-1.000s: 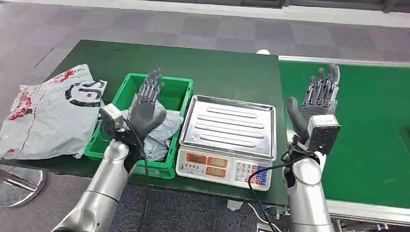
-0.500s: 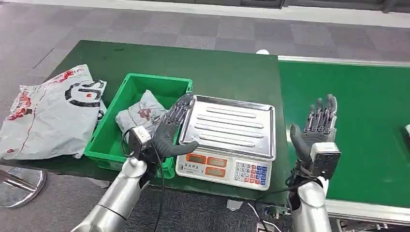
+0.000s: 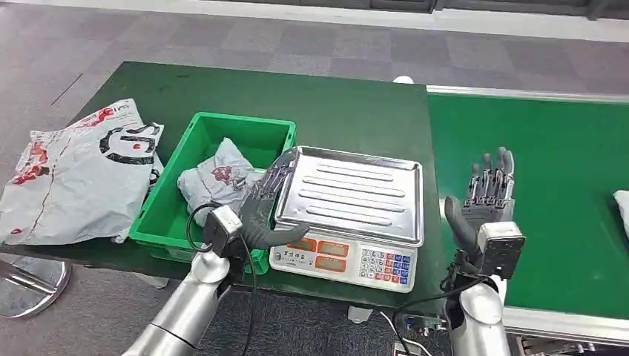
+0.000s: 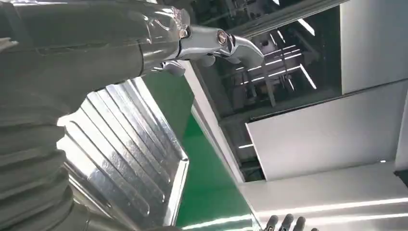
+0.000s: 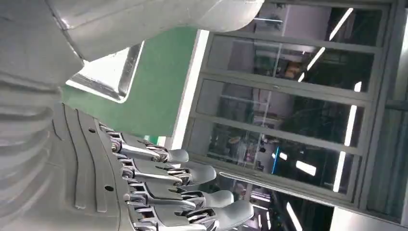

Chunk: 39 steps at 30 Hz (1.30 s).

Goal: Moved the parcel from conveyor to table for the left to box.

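Note:
A white parcel [image 3: 621, 206] shows partly at the far right edge of the green conveyor [image 3: 564, 170]. My right hand [image 3: 486, 194] is open, fingers up, over the conveyor's near left part, well apart from that parcel. The right wrist view shows the right hand [image 5: 96, 168] with fingers spread and nothing in them. My left hand [image 3: 265, 199] is open and hangs low between the green box [image 3: 185, 156] and the scale's steel tray [image 3: 348, 194]. A grey parcel [image 3: 216, 176] lies inside the box. The left wrist view shows the left hand [image 4: 72, 53] beside the tray [image 4: 125, 159].
A weighing scale [image 3: 337, 259] with a keypad stands at the table's front edge between the box and the conveyor. A large crumpled grey mailing bag [image 3: 74, 178] lies on the dark green table [image 3: 334, 104] left of the box.
My left hand pulled back from over the box and came down beside the scale tray. My right hand dropped lower and nearer to me. The white parcel's edge slid in on the conveyor.

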Available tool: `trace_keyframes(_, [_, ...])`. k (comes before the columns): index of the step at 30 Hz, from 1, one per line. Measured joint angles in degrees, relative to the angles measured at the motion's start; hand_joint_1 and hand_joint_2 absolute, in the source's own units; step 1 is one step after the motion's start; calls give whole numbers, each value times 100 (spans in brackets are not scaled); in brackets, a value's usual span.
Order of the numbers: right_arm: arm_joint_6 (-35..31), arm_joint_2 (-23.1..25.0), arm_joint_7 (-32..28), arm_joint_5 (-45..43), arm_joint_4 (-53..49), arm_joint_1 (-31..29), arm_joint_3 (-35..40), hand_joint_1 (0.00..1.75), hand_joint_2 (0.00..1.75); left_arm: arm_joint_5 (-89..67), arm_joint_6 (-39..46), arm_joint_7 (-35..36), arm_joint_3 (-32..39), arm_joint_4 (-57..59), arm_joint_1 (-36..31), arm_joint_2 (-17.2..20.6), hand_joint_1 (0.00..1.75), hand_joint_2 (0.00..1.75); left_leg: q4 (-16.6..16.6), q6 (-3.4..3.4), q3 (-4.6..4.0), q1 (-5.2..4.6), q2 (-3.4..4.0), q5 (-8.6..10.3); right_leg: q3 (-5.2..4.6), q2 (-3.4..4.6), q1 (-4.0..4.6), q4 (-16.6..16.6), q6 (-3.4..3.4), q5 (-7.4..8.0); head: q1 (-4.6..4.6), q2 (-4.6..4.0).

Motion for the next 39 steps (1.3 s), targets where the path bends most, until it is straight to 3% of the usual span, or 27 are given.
trace_keyframes(7, [15,0,15,0,77,-26,0,0,175,-50,234,0,-55,35,-27,33,0,175,0,0,1,0,0,0,1,0,0,0,0,0,0,0])
trace_keyframes(15, [57,0,57,-22,214,-120,0,0,175,533,-667,2,44,477,-211,-2,0,175,0,0,1,0,0,1,2,0,0,0,0,1,0,0])
trace_keyframes(39, [44,0,-66,-83,415,-106,0,0,175,144,-514,0,199,811,-302,-61,0,175,0,0,1,0,0,0,1,0,0,0,0,0,0,2])
